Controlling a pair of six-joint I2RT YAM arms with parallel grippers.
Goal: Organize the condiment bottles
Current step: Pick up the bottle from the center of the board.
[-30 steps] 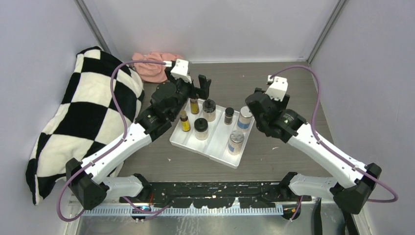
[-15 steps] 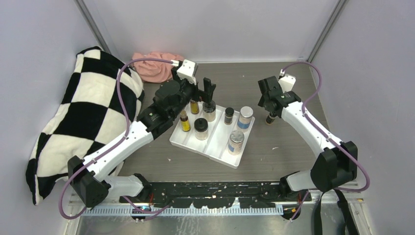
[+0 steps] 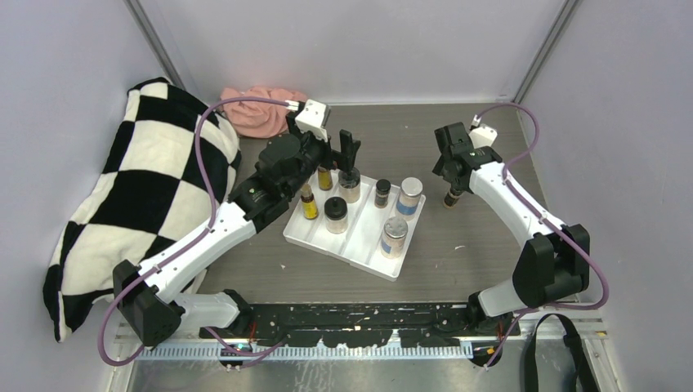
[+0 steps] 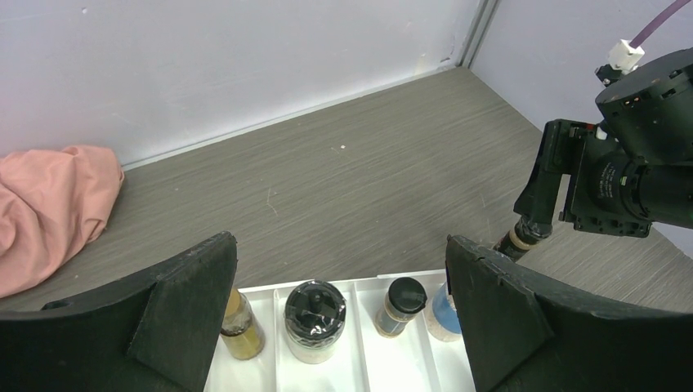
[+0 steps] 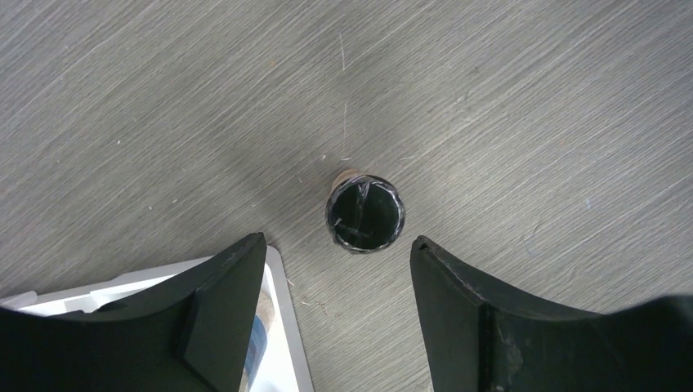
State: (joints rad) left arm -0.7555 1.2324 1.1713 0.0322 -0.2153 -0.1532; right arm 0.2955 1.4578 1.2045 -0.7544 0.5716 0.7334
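I see right gripper (image 5: 337, 239), jaws apart, over the tiny dark bottle (image 5: 365, 214) standing on the table (image 3: 466, 253) just right of the tray (image 3: 359, 249). Left gripper (image 4: 341, 239), also apart, above tray's far row.

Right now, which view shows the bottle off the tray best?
Right wrist: it looks straight down on the bottle, cap centred and unblocked. Top external shows it small and dark, right of the tray. Left wrist catches its cap and upper body, the base hidden behind a finger.
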